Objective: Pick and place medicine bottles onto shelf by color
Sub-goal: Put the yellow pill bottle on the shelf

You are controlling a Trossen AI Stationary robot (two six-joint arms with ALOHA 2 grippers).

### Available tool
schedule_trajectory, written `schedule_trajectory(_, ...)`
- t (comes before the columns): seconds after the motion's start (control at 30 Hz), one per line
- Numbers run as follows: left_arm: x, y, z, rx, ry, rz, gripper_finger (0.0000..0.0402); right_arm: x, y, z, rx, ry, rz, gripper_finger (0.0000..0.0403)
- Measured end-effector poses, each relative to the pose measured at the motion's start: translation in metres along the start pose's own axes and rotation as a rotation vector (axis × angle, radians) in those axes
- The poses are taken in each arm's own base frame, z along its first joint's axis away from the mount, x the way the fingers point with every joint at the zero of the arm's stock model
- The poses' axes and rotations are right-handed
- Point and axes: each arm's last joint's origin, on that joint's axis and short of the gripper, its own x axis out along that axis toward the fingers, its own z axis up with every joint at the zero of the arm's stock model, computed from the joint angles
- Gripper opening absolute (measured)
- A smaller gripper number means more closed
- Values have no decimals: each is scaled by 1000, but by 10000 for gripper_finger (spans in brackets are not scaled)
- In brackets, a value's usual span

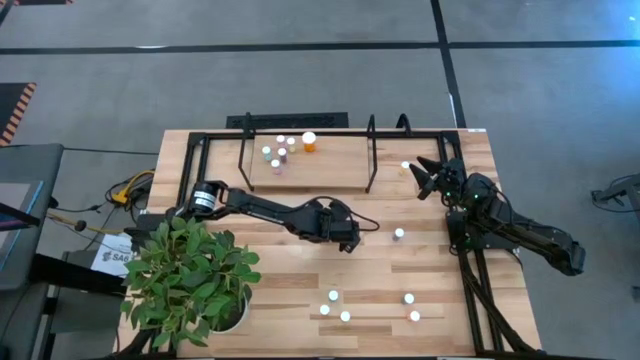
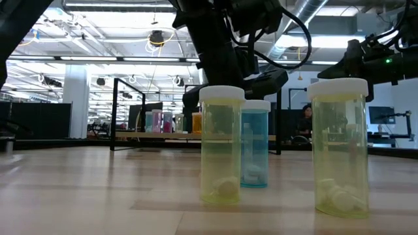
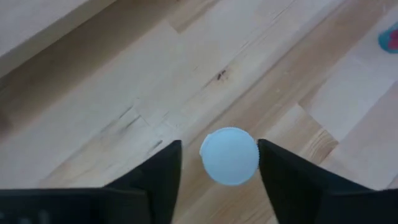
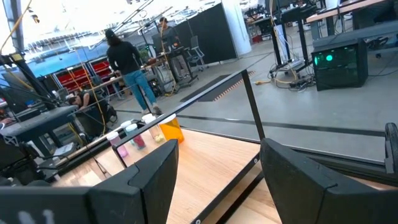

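Wood-plank tabletop (image 1: 300, 280) with bottles scattered near a potted plant (image 1: 190, 275); people stand in the workshop behind. Left gripper (image 3: 219, 163) fingers straddle a pale-capped bottle (image 3: 229, 155), gaps either side. Right gripper (image 4: 217, 171) gapes empty beside the shelf (image 1: 340, 172).

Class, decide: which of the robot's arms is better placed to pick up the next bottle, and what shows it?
The left. Its gripper straddles a white-capped bottle, with a finger on either side, not yet touching. The right gripper hangs open beside the shelf, over no bottle.
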Motion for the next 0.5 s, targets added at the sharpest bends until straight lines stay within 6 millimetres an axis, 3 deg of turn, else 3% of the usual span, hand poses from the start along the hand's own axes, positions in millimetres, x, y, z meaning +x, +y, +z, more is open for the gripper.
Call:
schedule_trajectory(0.3,-1,-1,0,-1,19,-19,95,0,0,0,0,0,0,249)
schedule_trajectory(0.5,-1,-1,0,-2,24,-24,84,0,0,0,0,0,0,249)
